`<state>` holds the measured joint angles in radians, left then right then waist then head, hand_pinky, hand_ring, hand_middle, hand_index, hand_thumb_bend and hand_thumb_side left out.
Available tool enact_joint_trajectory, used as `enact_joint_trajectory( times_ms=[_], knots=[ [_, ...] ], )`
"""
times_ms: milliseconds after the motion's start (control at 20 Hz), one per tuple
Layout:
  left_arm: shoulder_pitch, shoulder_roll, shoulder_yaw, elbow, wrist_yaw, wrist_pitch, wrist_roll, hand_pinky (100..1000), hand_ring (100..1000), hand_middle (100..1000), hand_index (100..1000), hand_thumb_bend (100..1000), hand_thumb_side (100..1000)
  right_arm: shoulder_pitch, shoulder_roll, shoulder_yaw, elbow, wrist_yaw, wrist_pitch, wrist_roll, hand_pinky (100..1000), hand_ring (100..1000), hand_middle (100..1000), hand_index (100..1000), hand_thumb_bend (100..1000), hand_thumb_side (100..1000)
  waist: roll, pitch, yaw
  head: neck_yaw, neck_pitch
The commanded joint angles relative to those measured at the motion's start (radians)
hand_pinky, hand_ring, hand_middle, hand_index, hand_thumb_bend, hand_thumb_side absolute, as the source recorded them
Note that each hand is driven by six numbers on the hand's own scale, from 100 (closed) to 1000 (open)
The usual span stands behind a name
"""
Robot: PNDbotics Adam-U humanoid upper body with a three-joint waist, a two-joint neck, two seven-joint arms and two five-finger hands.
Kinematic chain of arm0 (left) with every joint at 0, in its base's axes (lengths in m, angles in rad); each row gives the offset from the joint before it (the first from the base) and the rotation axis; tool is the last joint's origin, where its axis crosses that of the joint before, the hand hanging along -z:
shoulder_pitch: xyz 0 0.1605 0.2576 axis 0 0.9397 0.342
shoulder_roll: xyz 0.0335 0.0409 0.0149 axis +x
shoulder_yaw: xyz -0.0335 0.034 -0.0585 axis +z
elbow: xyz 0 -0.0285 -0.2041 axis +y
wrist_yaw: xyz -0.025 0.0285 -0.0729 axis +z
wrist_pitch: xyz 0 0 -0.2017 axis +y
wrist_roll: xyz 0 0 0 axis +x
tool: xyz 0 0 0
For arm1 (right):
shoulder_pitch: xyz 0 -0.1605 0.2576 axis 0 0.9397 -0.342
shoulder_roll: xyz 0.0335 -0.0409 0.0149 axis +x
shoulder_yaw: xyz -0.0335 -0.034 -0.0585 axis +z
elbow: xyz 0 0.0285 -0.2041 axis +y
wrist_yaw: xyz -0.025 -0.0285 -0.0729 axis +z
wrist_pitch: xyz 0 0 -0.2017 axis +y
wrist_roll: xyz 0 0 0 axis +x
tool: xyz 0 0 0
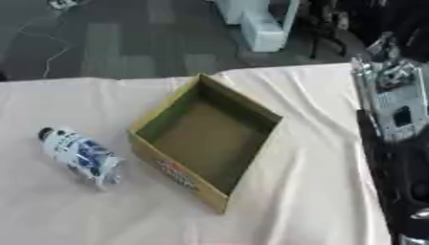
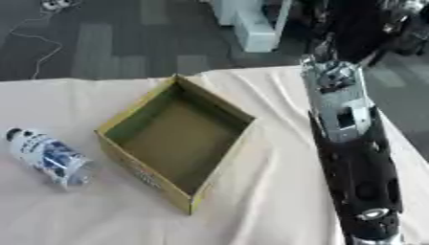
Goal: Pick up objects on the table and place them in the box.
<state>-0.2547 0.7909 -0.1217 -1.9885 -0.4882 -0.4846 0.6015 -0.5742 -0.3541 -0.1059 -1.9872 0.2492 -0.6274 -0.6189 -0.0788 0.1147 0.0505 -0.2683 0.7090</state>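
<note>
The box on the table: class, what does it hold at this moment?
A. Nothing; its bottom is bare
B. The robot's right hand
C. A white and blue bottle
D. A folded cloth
A: the box shows only its bare brown bottom, while the white and blue bottle lies on its side on the tablecloth to the box's left, apart from it.

1. Grey carpet floor in dark and lighter patches beyond the table
2. White block standing on it at the far edge
3. Thin cable trailing across the floor at left
4. Cream cloth, creased
</note>
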Motion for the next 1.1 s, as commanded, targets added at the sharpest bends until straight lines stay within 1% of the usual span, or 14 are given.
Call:
enact_joint_trajectory(
  times_ms=[50, 100, 150, 200, 250, 300, 350, 400, 500, 550, 600, 700, 900, 1100],
  knots=[
    [0.004, 0.123, 0.003, -0.011, -0.074, -0.002, -0.062, 542, 584, 378, 576, 166, 1000, -0.02, -0.021, -0.005, -0.013, -0.009, -0.28, -0.288, 376, 322, 442, 470, 100, 993, 0.013, -0.015, -0.005, 0.036, 0.007],
    [0.011, 0.154, 0.002, -0.011, -0.122, -0.005, -0.081, 542, 584, 378, 576, 166, 1000, -0.021, -0.022, -0.004, -0.013, -0.011, -0.28, -0.288, 376, 322, 442, 470, 100, 993, 0.017, -0.016, -0.009, 0.044, 0.004],
    [0.018, 0.182, -0.001, -0.011, -0.168, -0.002, -0.096, 571, 606, 345, 566, 175, 1000, -0.023, -0.023, -0.003, -0.013, -0.012, -0.28, -0.288, 377, 322, 442, 469, 100, 992, 0.021, -0.017, -0.013, 0.052, 0.0],
    [0.024, 0.204, -0.005, -0.011, -0.211, 0.006, -0.109, 565, 600, 352, 568, 174, 1000, -0.025, -0.024, -0.004, -0.013, -0.015, -0.28, -0.288, 376, 322, 442, 469, 100, 993, 0.024, -0.017, -0.016, 0.058, -0.003],
    [0.028, 0.223, -0.009, -0.011, -0.249, 0.017, -0.12, 597, 631, 322, 560, 181, 1000, -0.027, -0.025, -0.004, -0.013, -0.017, -0.28, -0.288, 377, 322, 442, 469, 100, 992, 0.028, -0.018, -0.019, 0.061, -0.006],
    [0.032, 0.245, -0.013, -0.011, -0.288, 0.033, -0.135, 590, 624, 328, 562, 181, 1000, -0.029, -0.026, -0.005, -0.013, -0.019, -0.28, -0.288, 377, 322, 442, 469, 100, 992, 0.031, -0.018, -0.022, 0.064, -0.01],
    [0.036, 0.262, -0.019, -0.011, -0.32, 0.049, -0.149, 617, 655, 318, 562, 186, 1000, -0.031, -0.027, -0.005, -0.013, -0.021, -0.28, -0.288, 378, 322, 442, 469, 100, 992, 0.034, -0.018, -0.024, 0.064, -0.015],
    [0.041, 0.276, -0.025, -0.011, -0.352, 0.066, -0.169, 615, 652, 319, 562, 186, 1000, -0.033, -0.028, -0.006, -0.013, -0.023, -0.28, -0.288, 378, 322, 442, 469, 100, 992, 0.036, -0.018, -0.027, 0.063, -0.02],
    [0.045, 0.298, -0.04, -0.001, -0.403, 0.092, -0.209, 647, 688, 327, 575, 195, 1000, -0.036, -0.028, -0.005, -0.013, -0.026, -0.28, -0.288, 379, 322, 442, 469, 100, 992, 0.04, -0.017, -0.032, 0.062, -0.03],
    [0.043, 0.305, -0.047, 0.009, -0.422, 0.101, -0.228, 666, 712, 346, 594, 203, 1000, -0.038, -0.028, -0.005, -0.013, -0.027, -0.28, -0.288, 379, 322, 442, 470, 100, 991, 0.041, -0.016, -0.034, 0.062, -0.034],
    [0.038, 0.311, -0.054, 0.025, -0.441, 0.108, -0.253, 662, 706, 342, 590, 201, 1000, -0.039, -0.027, -0.004, -0.013, -0.028, -0.28, -0.288, 379, 322, 442, 470, 100, 991, 0.042, -0.016, -0.037, 0.065, -0.037],
    [0.021, 0.322, -0.068, 0.064, -0.482, 0.11, -0.313, 732, 765, 392, 635, 219, 1000, -0.042, -0.026, -0.004, -0.013, -0.03, -0.28, -0.288, 379, 322, 442, 470, 100, 991, 0.044, -0.016, -0.043, 0.075, -0.039],
    [-0.022, 0.325, -0.086, 0.127, -0.528, 0.103, -0.407, 757, 790, 429, 668, 253, 1000, -0.048, -0.022, -0.002, -0.013, -0.035, -0.28, -0.288, 380, 323, 443, 470, 100, 991, 0.047, -0.014, -0.053, 0.093, -0.037],
    [-0.052, 0.327, -0.096, 0.179, -0.546, 0.096, -0.463, 770, 804, 456, 695, 311, 961, -0.054, -0.018, 0.004, -0.013, -0.037, -0.28, -0.288, 380, 323, 443, 470, 100, 991, 0.05, -0.01, -0.064, 0.103, -0.045]
  ],
)
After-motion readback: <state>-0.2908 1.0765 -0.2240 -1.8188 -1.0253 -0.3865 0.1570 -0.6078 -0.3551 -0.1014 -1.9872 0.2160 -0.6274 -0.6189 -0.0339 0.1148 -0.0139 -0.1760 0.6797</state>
